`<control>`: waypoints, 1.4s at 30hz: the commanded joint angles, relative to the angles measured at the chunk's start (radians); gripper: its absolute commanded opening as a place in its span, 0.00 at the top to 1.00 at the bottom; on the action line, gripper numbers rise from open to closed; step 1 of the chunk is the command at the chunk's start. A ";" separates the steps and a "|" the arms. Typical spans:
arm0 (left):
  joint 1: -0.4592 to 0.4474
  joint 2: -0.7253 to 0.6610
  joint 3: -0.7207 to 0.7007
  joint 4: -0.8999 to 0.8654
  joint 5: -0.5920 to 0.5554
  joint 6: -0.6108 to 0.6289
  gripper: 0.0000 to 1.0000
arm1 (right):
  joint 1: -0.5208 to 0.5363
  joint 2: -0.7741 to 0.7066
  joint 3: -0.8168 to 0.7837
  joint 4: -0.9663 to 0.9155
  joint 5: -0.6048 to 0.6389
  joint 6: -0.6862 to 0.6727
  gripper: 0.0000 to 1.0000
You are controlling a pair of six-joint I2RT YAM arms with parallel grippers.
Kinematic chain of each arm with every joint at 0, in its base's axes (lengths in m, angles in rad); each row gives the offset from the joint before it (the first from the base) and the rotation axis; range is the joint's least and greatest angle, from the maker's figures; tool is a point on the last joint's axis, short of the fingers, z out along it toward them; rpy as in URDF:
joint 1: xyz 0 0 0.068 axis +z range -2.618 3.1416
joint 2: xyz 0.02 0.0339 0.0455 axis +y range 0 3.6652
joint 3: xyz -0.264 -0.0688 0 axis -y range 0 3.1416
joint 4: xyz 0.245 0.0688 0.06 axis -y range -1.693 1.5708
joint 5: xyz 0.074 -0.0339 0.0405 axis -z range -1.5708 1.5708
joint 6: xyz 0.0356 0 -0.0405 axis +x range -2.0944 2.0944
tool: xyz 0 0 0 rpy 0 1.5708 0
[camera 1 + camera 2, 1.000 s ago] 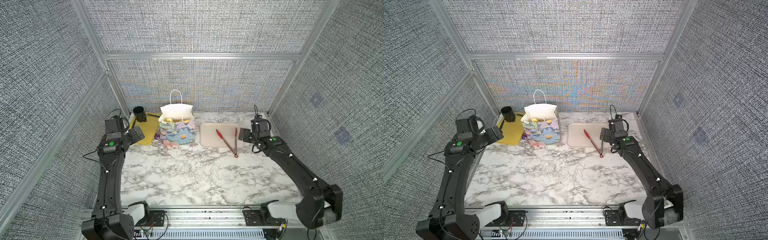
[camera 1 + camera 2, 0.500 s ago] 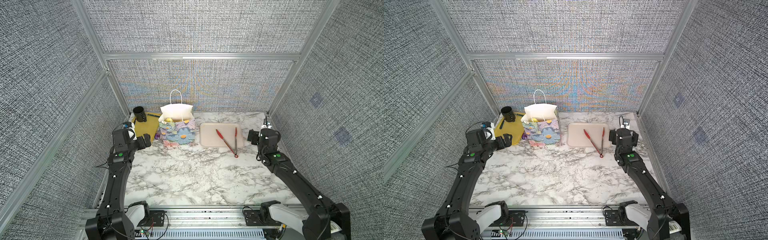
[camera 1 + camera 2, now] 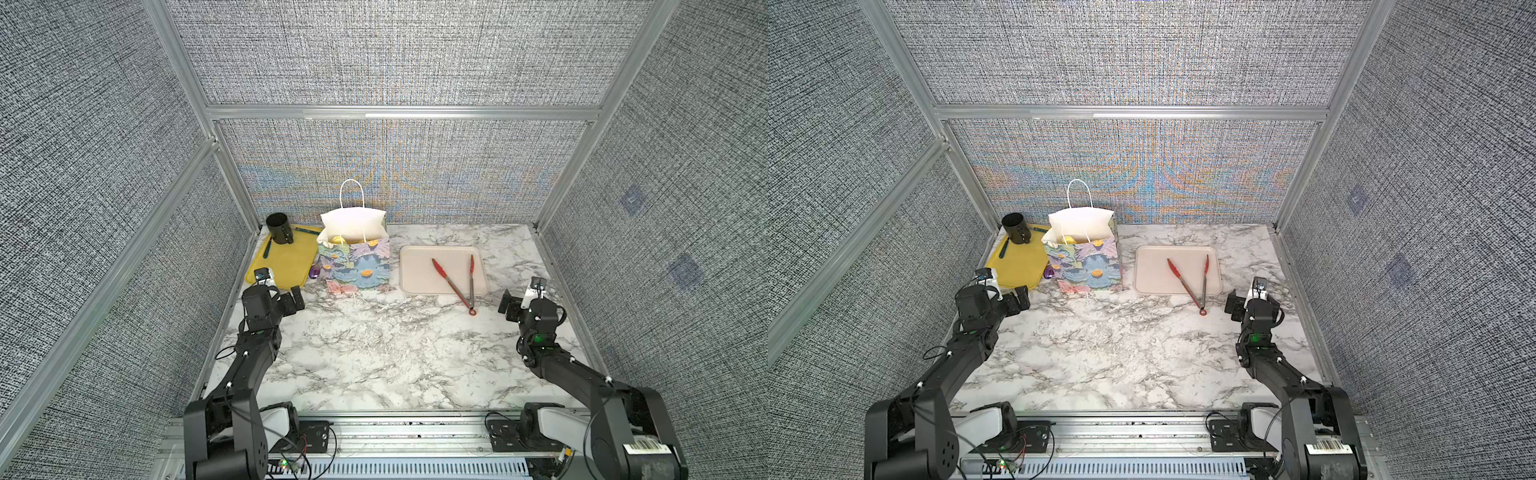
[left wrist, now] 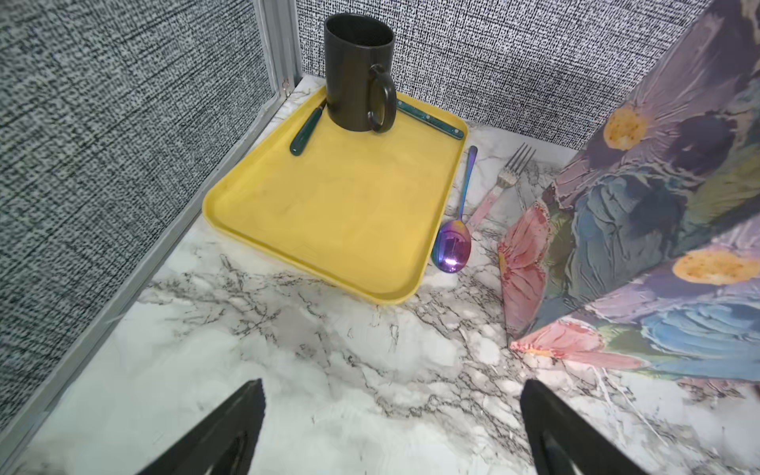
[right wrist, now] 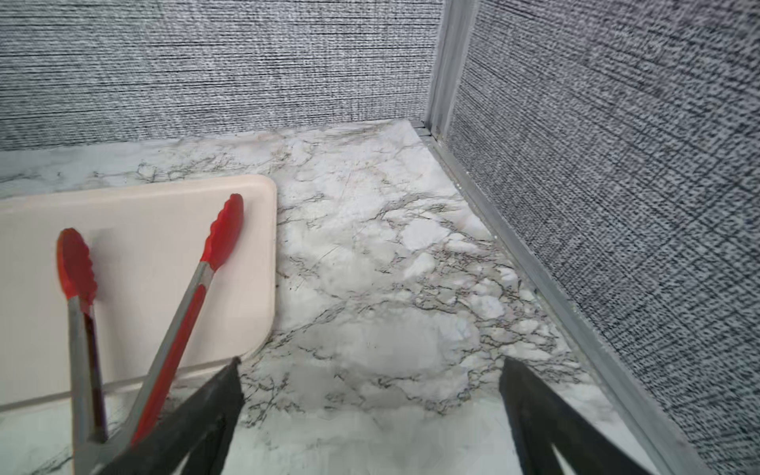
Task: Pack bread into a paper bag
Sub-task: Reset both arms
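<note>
Paper bag (image 3: 354, 266) upright, yellow bread (image 3: 338, 240) inside; left gripper (image 4: 392, 388) wide, empty; right gripper (image 5: 372, 366) wide, empty.

On your counter (image 3: 374, 353), the paper bag (image 3: 357, 266) stands upright near the back edge, left of centre, with bread (image 3: 338, 240) inside it. The left tray (image 3: 291, 266) fills the back left corner. It carries a mug (image 3: 279, 228) at its far end, with two cutlery pieces (image 4: 306, 131), one on either side of the mug. A spoon (image 4: 452, 246) and a fork (image 4: 508, 172) lie on the counter between that tray and the bag. To the right of the bag lies the right tray (image 3: 419, 270). Tongs (image 3: 455, 282) rest on it, and their hinge end sticks out past its near edge. Your left gripper (image 3: 294, 300) sits just before the left tray's near edge. Your right gripper (image 3: 508, 306) is to the right of the tongs' hinge, near the counter's right edge.
</note>
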 commanded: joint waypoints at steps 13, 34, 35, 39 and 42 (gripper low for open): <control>-0.022 0.258 0.001 0.342 0.198 0.094 0.01 | -0.025 0.299 -0.048 0.539 -0.296 -0.039 0.01; -0.140 0.297 -0.073 0.481 0.040 0.178 0.01 | -0.017 0.326 -0.031 0.531 -0.298 -0.053 0.01; -0.141 0.297 -0.074 0.484 0.039 0.177 0.01 | -0.017 0.326 -0.032 0.531 -0.298 -0.054 0.01; -0.143 0.293 -0.074 0.481 0.034 0.179 0.01 | -0.017 0.326 -0.032 0.531 -0.299 -0.053 0.01; -0.144 0.292 -0.076 0.481 0.033 0.179 0.01 | -0.015 0.326 -0.033 0.532 -0.296 -0.054 0.01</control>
